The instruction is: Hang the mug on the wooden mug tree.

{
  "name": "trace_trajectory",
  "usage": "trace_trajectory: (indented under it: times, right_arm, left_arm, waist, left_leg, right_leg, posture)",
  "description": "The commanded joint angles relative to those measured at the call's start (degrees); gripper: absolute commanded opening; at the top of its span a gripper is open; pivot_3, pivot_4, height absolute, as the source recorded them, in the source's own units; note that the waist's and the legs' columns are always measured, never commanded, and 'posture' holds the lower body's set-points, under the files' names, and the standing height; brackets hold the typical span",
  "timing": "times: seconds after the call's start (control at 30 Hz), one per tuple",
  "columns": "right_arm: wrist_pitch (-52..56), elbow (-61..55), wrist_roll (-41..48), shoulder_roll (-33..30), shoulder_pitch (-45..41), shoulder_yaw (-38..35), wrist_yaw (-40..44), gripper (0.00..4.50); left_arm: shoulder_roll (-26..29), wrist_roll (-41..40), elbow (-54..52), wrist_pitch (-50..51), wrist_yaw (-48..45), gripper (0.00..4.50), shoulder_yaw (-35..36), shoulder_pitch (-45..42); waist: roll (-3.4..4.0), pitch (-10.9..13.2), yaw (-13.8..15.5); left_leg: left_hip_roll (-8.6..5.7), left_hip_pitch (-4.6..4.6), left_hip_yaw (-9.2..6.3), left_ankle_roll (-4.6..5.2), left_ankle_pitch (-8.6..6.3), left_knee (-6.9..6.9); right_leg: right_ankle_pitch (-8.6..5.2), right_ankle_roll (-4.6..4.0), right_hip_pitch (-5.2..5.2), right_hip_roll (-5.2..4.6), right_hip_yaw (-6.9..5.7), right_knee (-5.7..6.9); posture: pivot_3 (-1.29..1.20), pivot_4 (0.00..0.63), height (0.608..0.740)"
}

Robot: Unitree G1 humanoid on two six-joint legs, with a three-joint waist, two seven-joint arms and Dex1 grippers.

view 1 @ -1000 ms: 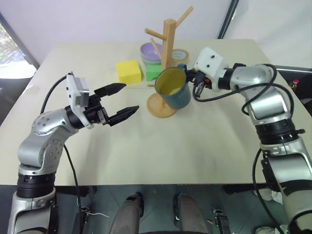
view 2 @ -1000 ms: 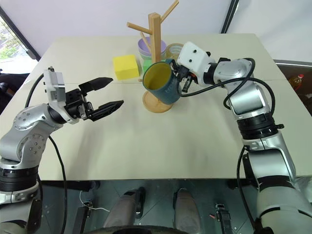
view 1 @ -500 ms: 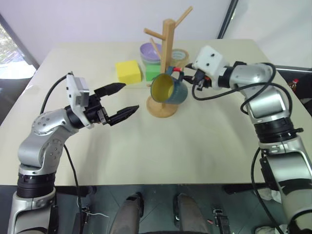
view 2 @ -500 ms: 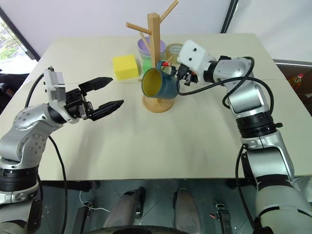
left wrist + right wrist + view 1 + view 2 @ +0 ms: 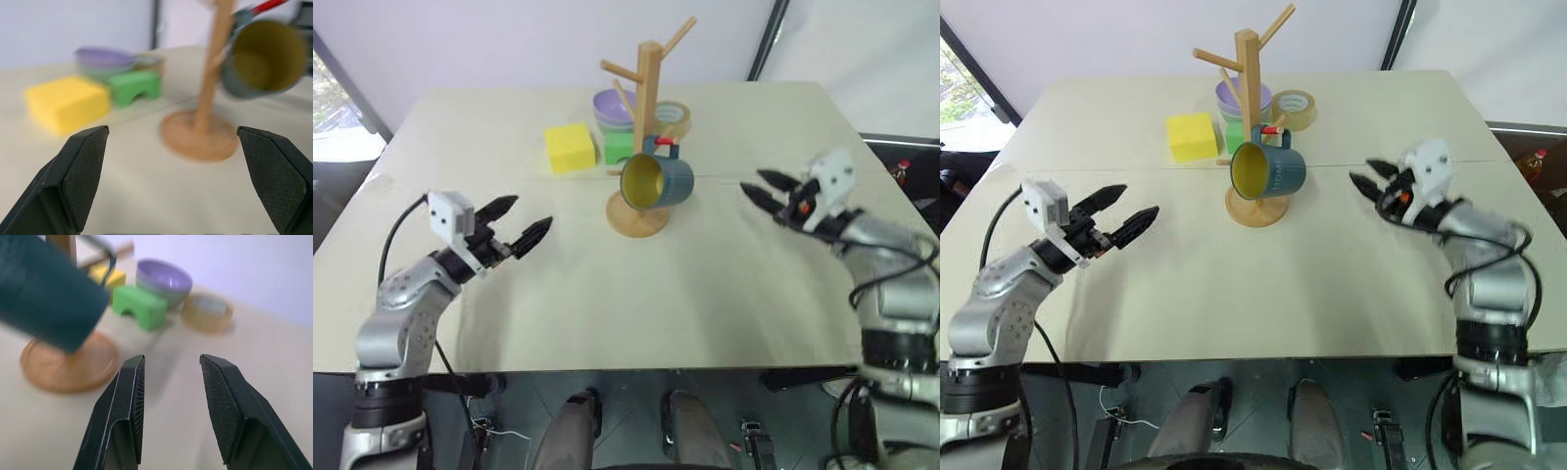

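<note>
Teal-blue mug with yellow inside [image 5: 657, 182] hangs by its handle on a peg of the tall light-wood mug tree [image 5: 646, 108], mouth toward the camera. Right end effector [image 5: 766, 189], jaws parted and empty, sits nearer, to the mug's right; left end effector [image 5: 518, 221], wide and empty, is farther off.

A yellow block [image 5: 571, 147], green block [image 5: 620, 146], purple bowl [image 5: 612, 104] and tape roll [image 5: 674, 117] share the table [image 5: 705, 294].

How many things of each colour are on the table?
Teal: 1, mug
Wood: 1, mug tree
Purple: 1, bowl
Yellow: 1, block
Green: 1, block
Tan: 1, tape roll
Total: 6
</note>
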Motion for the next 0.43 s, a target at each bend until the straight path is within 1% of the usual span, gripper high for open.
trace_trajectory:
  times: [0.03, 0.2, 0.43]
  right_arm:
    - [-5.2, -2.0, 1.1, 3.9, 3.4, -0.3, -2.6, 1.83]
    - [-10.2, 2.2, 0.6, 7.0, 6.1, 0.9, -3.6, 1.83]
    - [-12.3, 5.9, 1.4, 7.2, 5.9, 1.4, -3.5, 1.83]
  left_arm:
    - [-1.6, 2.5, 2.1, -4.5, 2.5, 4.50, 2.5, 2.6]
    - [-3.0, 4.2, 4.8, -7.0, 3.6, 4.50, 2.7, 5.3]
    - [-3.0, 5.0, 5.8, -8.1, 3.6, 4.50, 2.5, 5.5]
  waist:
    - [0.00, 0.0, 0.0]
    - [-0.01, 0.0, 0.3]
    - [-0.03, 0.0, 0.3]
  left_leg:
    - [0.01, 0.00, 0.00, -0.01, 0.01, 0.01]
    - [0.02, 0.01, -0.01, -0.10, 0.07, 0.12]
    - [0.02, 0.00, -0.03, -0.10, 0.07, 0.12]
  right_leg:
    - [-0.03, -0.11, 0.00, 0.01, 0.01, 0.00]
    - [0.03, -0.30, 0.07, -0.01, 0.02, -0.02]
    - [0.03, -0.32, 0.07, -0.02, 0.02, -0.04]
  posture:
    - [0.00, 0.150, 0.740]
    - [0.00, 0.150, 0.740]
    - [0.00, 0.150, 0.740]
